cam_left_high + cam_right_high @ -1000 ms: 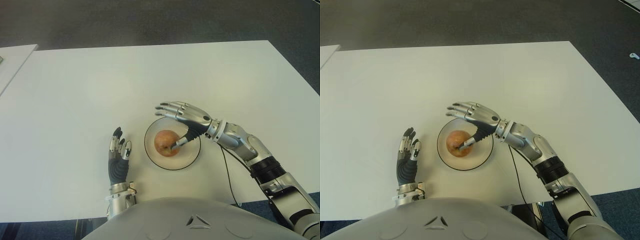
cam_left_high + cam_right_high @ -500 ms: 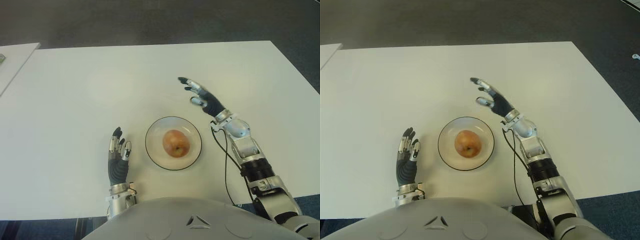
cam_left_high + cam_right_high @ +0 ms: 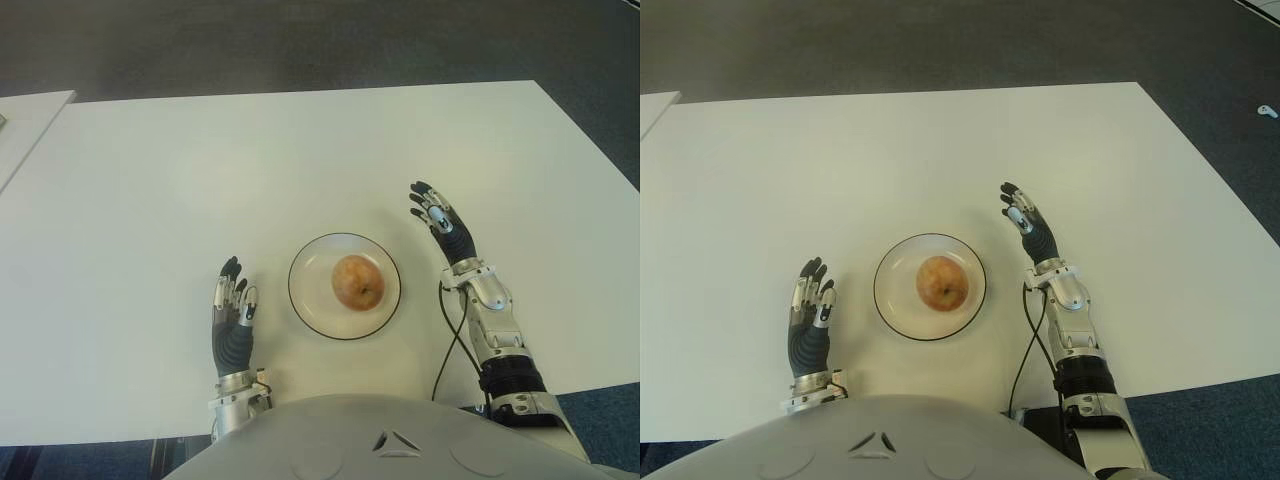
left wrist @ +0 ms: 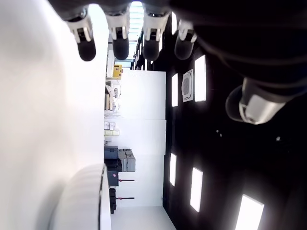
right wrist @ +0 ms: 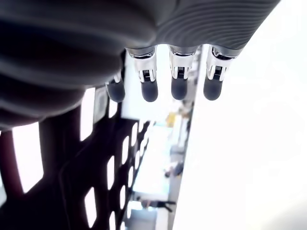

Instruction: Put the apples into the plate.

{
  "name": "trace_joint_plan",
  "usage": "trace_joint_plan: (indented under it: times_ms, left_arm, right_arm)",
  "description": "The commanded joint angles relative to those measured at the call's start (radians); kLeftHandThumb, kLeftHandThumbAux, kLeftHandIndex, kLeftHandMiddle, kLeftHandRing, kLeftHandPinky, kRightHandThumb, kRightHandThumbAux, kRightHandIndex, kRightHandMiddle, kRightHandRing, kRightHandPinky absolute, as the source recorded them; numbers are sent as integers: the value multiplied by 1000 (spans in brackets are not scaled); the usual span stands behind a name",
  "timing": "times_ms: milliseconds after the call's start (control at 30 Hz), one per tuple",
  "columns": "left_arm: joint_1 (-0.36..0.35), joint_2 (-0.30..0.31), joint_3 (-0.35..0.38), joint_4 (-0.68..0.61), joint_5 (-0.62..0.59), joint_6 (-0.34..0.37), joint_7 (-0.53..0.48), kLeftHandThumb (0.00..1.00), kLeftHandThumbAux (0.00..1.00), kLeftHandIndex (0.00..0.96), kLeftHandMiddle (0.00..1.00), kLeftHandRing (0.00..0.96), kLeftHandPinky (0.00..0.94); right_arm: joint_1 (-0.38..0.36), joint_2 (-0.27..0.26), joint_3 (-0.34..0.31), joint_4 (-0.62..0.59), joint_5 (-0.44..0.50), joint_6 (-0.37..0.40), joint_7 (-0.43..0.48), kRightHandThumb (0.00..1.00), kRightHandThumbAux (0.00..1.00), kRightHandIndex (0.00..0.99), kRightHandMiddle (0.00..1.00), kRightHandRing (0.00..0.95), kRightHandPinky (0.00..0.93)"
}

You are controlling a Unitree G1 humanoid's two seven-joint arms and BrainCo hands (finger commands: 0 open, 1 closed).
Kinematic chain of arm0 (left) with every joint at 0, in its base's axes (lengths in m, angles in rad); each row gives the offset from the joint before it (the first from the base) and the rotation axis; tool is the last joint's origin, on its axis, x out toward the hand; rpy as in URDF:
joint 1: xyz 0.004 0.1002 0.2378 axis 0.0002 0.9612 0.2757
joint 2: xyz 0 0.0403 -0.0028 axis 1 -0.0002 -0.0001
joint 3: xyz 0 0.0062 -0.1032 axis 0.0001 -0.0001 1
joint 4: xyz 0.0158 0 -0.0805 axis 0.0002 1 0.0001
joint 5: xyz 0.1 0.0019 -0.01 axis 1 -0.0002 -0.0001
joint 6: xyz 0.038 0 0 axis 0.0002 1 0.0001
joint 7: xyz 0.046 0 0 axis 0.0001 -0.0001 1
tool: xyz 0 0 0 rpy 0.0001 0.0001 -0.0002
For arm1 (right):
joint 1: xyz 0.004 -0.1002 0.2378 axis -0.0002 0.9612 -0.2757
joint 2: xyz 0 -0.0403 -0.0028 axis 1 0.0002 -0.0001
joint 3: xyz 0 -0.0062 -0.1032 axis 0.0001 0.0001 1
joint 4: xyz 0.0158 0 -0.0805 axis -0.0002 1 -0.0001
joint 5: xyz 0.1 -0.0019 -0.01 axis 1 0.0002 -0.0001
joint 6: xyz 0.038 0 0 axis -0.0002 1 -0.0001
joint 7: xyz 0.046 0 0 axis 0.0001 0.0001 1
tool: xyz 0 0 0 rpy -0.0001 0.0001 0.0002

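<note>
A red-yellow apple point(image 3: 357, 281) lies in the white plate point(image 3: 311, 295) with a dark rim, near the table's front edge. My right hand point(image 3: 441, 223) is open to the right of the plate, fingers straight and holding nothing; the right wrist view shows its fingertips point(image 5: 149, 90) spread. My left hand point(image 3: 232, 310) is open to the left of the plate, palm facing the plate, with nothing in it. Its straight fingers point(image 4: 120, 48) show in the left wrist view.
The white table point(image 3: 300, 160) stretches wide beyond the plate. A second white table edge point(image 3: 25, 120) shows at the far left. A black cable point(image 3: 450, 345) runs along my right forearm to the table's front edge. Dark carpet lies beyond the table.
My right hand moved away from the apple and drew back to the plate's right side. The apple stays in the plate. The left hand barely moved.
</note>
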Motion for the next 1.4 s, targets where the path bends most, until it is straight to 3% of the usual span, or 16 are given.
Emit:
trace_joint_plan:
  times_ms: [33,200,400,533,733,933,1200,1400]
  left_arm:
    - [45,-15,9,43,-15,30,-15,116,417,0,0,0,0]
    - [51,-13,13,43,-13,17,-20,119,422,0,0,0,0]
    - [62,-10,11,31,-8,18,-23,121,425,0,0,0,0]
    - [74,-7,8,3,0,37,-24,119,424,0,0,0,0]
    - [93,0,7,-21,-14,56,-36,121,440,0,0,0,0]
    - [95,-2,14,-20,-23,50,-41,119,456,0,0,0,0]
    - [74,-2,18,-3,-63,42,-59,119,450,0,0,0,0]
    - [57,-1,30,1,-87,50,-73,123,442,0,0,0,0]
  right_arm:
    - [16,49,-46,-20,72,33,4,73,303,0,0,0,0]
    - [58,96,-91,-54,164,87,19,83,286,7,0,0,0]
    - [82,116,-112,-30,180,95,44,91,280,31,0,0,0]
    - [66,123,-130,90,152,43,59,97,285,24,0,0,0]
    - [50,124,-141,178,102,-11,31,87,296,10,0,0,0]
    - [96,123,-116,143,33,-52,6,62,306,1,0,0,0]
    - [140,129,-83,95,-5,-42,-1,34,314,0,0,0,0]
    - [150,147,-74,134,-22,-65,-15,25,329,0,0,0,0]
